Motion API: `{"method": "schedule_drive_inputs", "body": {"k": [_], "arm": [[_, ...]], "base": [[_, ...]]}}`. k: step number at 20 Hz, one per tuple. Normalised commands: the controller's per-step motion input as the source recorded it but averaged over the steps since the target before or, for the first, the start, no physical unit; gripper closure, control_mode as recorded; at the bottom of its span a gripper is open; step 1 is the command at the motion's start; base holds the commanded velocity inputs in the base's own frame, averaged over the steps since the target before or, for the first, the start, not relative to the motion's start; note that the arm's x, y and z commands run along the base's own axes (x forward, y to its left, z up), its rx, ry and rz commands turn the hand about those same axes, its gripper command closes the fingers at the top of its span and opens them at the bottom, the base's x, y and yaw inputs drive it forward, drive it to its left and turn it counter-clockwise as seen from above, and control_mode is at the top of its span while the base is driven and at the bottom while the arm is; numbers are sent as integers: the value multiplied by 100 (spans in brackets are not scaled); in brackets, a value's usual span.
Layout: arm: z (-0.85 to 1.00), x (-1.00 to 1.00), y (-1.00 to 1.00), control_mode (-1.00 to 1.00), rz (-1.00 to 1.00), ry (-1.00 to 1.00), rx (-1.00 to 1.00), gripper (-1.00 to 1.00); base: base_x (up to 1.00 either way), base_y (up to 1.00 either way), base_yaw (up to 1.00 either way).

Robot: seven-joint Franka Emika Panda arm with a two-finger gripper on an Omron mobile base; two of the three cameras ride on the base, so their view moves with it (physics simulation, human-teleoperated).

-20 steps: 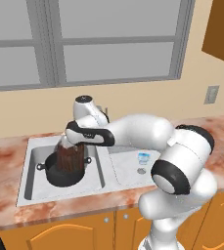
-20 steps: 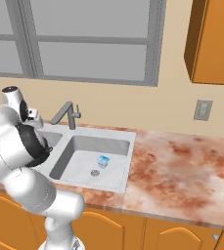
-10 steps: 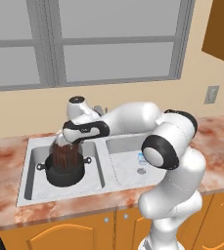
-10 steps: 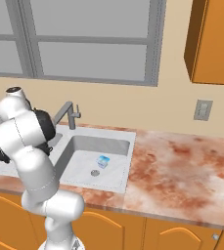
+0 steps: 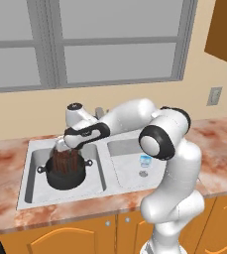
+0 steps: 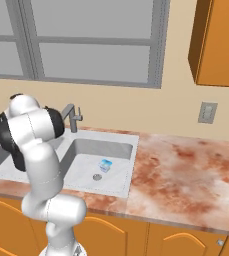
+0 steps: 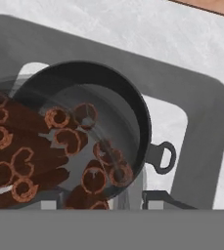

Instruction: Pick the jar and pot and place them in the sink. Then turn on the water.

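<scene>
1. Since the picture from a second ago, the arm's elbow has swung up and over toward the sink. The hand has stayed in about the same place, above the left bowl of the sink (image 5: 30, 191). The jar has shifted a little to the left, and the pot has not moved.

2. The jar (image 5: 64, 158) sits right on top of the pot (image 5: 65, 173). It looks like it stands inside the pot. Both are in the left bowl of the sink.

3. The gripper (image 5: 68, 145) is at the top of the jar, coming down from above. In the hand view the jar (image 7: 45, 156) lies very close to the camera, with its brown curled sticks showing through the glass. The pot (image 7: 128, 112) rings it from behind, and one small loop handle (image 7: 163, 157) sticks out to the side.

4. I cannot tell from the pictures if the jaws pinch the jar or just stand around it. The finger tips are hidden low behind the glass.

5. The jar stands up tall, and the hand is straight over it. So the one way out for the hand is straight up, away from the jar's top.

6. The faucet (image 6: 72, 116) stands at the back of the sink, to the right of the hand. No water runs from it yet.

7. I think the jar and pot are both in place now. What is left is to let go, lift clear, and reach over to the faucet.

8. A small blue and white thing (image 6: 105, 164) lies in the right bowl.
</scene>
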Motion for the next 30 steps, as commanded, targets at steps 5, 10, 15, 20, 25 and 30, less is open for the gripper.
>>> {"method": "schedule_drive_inputs", "body": {"k": [5,10,15,20,25,30], "arm": [[-17,30,5,-100,-1,0,0,100],[-3,16,1,-100,-7,0,0,100],[-7,9,0,-100,-10,0,0,100],[-28,12,2,-100,-11,-4,-4,100],[-24,1,3,-100,-7,-2,-1,100],[-10,0,3,-100,-1,3,0,100]], "base": [[0,0,0],[0,0,0],[0,0,0],[0,0,0],[0,0,0],[0,0,0]]}}
